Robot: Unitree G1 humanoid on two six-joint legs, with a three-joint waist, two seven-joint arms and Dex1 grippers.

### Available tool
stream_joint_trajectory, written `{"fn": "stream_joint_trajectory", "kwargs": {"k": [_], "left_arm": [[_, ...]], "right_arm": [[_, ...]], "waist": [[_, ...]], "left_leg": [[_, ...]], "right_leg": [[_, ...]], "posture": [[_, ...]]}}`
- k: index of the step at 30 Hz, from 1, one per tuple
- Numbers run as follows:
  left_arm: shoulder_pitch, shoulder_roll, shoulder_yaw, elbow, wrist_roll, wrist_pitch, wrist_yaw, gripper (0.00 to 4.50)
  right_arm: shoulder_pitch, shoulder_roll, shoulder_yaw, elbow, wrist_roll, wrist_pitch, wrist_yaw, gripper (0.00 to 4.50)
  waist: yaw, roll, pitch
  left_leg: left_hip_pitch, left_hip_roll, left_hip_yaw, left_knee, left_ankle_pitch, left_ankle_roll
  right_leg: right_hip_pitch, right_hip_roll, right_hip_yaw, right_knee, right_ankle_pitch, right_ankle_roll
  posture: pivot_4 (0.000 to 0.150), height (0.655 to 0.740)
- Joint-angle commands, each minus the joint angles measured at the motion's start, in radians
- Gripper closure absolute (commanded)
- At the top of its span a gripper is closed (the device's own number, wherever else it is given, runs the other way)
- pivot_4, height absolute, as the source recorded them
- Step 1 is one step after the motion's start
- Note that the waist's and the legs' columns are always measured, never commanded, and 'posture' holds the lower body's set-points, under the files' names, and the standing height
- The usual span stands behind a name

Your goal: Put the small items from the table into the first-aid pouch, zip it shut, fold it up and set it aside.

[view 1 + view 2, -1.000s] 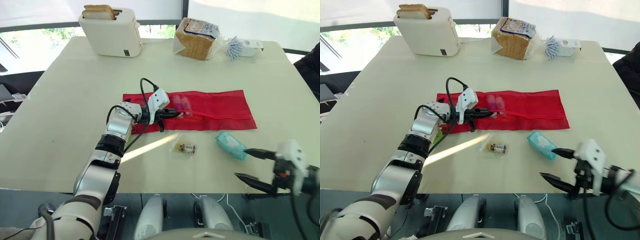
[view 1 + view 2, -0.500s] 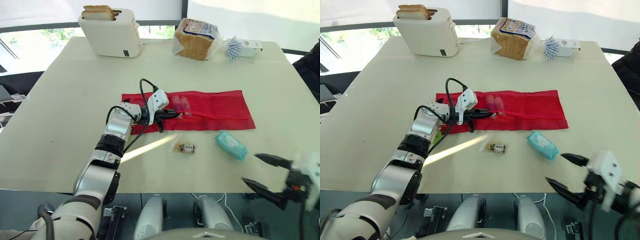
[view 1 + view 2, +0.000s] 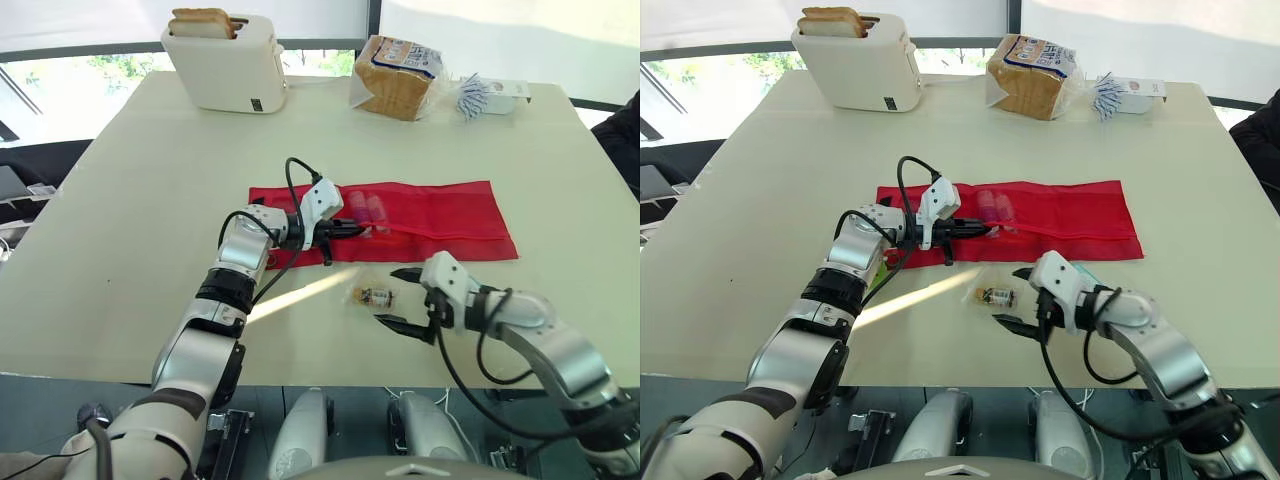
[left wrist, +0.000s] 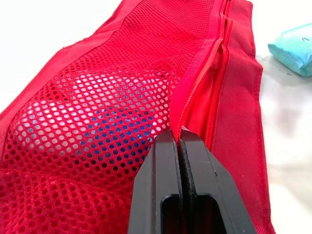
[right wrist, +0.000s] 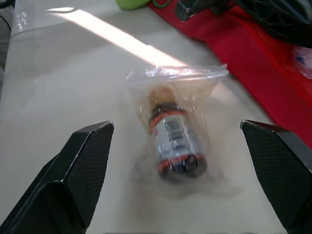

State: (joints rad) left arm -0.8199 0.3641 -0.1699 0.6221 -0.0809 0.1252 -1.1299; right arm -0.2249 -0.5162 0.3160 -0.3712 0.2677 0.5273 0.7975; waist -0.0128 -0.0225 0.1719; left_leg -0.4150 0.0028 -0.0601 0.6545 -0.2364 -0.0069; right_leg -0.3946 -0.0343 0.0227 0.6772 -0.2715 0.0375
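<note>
Plainly, the left hand (image 3: 345, 230) pinches the zipper edge of the red mesh pouch (image 3: 440, 215); the right hand (image 3: 385, 296), spread wide, hangs beside a small bottle in clear plastic (image 3: 370, 295).

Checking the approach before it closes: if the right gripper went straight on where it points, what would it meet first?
Most likely the bagged bottle, lying on the table straight ahead of the open right gripper; the red pouch lies beyond it.

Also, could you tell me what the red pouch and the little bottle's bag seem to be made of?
The red pouch: matte fabric, likely nylon, with a mesh panel of open holes. The bag: thin clear plastic film, glossy; the bottle shows through.
</note>
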Motion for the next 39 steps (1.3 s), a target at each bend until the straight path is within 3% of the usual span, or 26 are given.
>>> {"fn": "stream_joint_trajectory", "kwargs": {"k": [1,2,3,5,8,14,22,26,29,30,31,33,39], "left_arm": [[-0.009,-0.001,0.014,-0.053,-0.019,0.021,0.008,4.50],[-0.008,-0.002,0.016,-0.057,-0.021,0.026,0.009,4.50],[-0.007,-0.002,0.017,-0.061,-0.021,0.030,0.010,4.50],[-0.004,-0.001,0.015,-0.066,-0.020,0.033,0.011,4.50],[-0.004,-0.003,0.015,-0.067,-0.018,0.034,0.014,4.50],[-0.010,-0.012,0.013,-0.059,-0.017,0.030,0.018,4.50],[-0.013,-0.018,0.015,-0.054,-0.020,0.030,0.021,4.50],[-0.012,-0.023,0.014,-0.055,-0.019,0.030,0.024,4.50],[-0.011,-0.023,0.013,-0.055,-0.017,0.030,0.024,4.50],[-0.011,-0.023,0.013,-0.055,-0.017,0.030,0.024,4.50],[-0.013,-0.023,0.013,-0.052,-0.017,0.030,0.024,4.50],[-0.014,-0.023,0.013,-0.050,-0.016,0.029,0.023,4.50],[-0.009,-0.017,0.010,-0.054,-0.012,0.027,0.021,4.50]], "right_arm": [[-0.004,-0.008,0.012,-0.004,-0.016,-0.039,0.022,0.56],[-0.003,-0.010,0.013,-0.002,-0.015,-0.038,0.025,0.70],[-0.002,-0.011,0.013,0.000,-0.016,-0.039,0.027,1.24],[-0.002,-0.013,0.016,0.001,-0.023,-0.042,0.031,1.78],[0.001,-0.022,0.022,0.001,-0.046,-0.052,0.027,3.28],[0.029,-0.027,-0.009,-0.035,-0.046,-0.050,0.003,3.28],[0.069,0.009,-0.140,-0.166,0.112,0.156,-0.075,3.28],[0.107,-0.021,-0.135,-0.164,0.097,0.181,-0.090,3.28],[0.103,-0.011,-0.131,-0.166,0.157,0.237,-0.073,2.55],[0.097,-0.004,-0.118,-0.155,0.137,0.226,-0.089,2.02],[0.088,0.001,-0.102,-0.143,0.124,0.219,-0.094,1.76],[0.078,0.004,-0.079,-0.133,0.119,0.214,-0.086,1.46],[0.033,0.025,-0.002,-0.062,0.043,0.137,-0.086,1.46]], "waist": [[-0.001,0.000,0.000],[-0.002,0.000,0.000],[-0.003,0.000,0.000],[-0.003,0.000,0.000],[-0.003,0.000,0.000],[-0.003,0.000,0.000],[-0.002,0.000,0.000],[-0.001,0.000,0.000],[-0.003,0.000,0.000],[-0.004,0.000,0.000],[-0.004,0.000,0.000],[-0.005,0.000,0.000],[-0.004,0.000,0.000]], "left_leg": [[0.000,0.000,0.000,0.000,0.000,0.000],[0.000,0.000,0.000,0.000,0.000,0.000],[0.001,0.000,0.000,0.000,-0.001,0.001],[0.001,0.000,0.000,0.000,-0.001,0.001],[0.001,0.000,0.000,0.000,-0.001,0.001],[0.001,0.000,0.000,0.000,-0.001,0.001],[0.001,0.000,0.000,0.000,-0.001,0.001],[0.001,0.000,0.000,0.000,-0.001,0.001],[0.001,0.000,0.000,0.000,-0.001,0.001],[0.001,0.000,0.000,0.000,-0.001,0.001],[0.001,0.000,0.000,0.000,-0.001,0.001],[0.001,0.000,0.000,0.000,-0.001,0.001],[0.001,0.000,0.000,0.000,-0.001,0.001]], "right_leg": [[0.000,0.000,0.000,0.000,0.000,0.000],[0.000,0.000,0.000,0.000,0.000,0.000],[0.000,0.000,0.000,0.001,0.000,0.000],[0.000,0.000,0.000,0.001,0.000,0.000],[0.000,0.000,0.000,0.001,0.000,0.000],[0.000,0.000,0.000,0.001,0.000,0.000],[0.000,0.000,0.000,0.001,0.000,0.000],[0.000,0.000,0.000,0.001,0.000,0.000],[0.000,0.000,0.000,0.001,0.000,0.000],[0.000,0.001,0.000,0.001,0.000,0.000],[0.000,0.001,0.000,0.001,0.000,0.000],[0.000,0.001,0.000,0.001,0.000,0.000],[0.000,0.001,0.000,0.001,0.000,0.000]], "posture": [[0.150,0.7400],[0.150,0.7400],[0.150,0.7400],[0.150,0.7400],[0.150,0.7400],[0.150,0.7400],[0.150,0.7400],[0.150,0.7400],[0.150,0.7400],[0.150,0.7400],[0.150,0.7400],[0.150,0.7400],[0.150,0.7400]]}}
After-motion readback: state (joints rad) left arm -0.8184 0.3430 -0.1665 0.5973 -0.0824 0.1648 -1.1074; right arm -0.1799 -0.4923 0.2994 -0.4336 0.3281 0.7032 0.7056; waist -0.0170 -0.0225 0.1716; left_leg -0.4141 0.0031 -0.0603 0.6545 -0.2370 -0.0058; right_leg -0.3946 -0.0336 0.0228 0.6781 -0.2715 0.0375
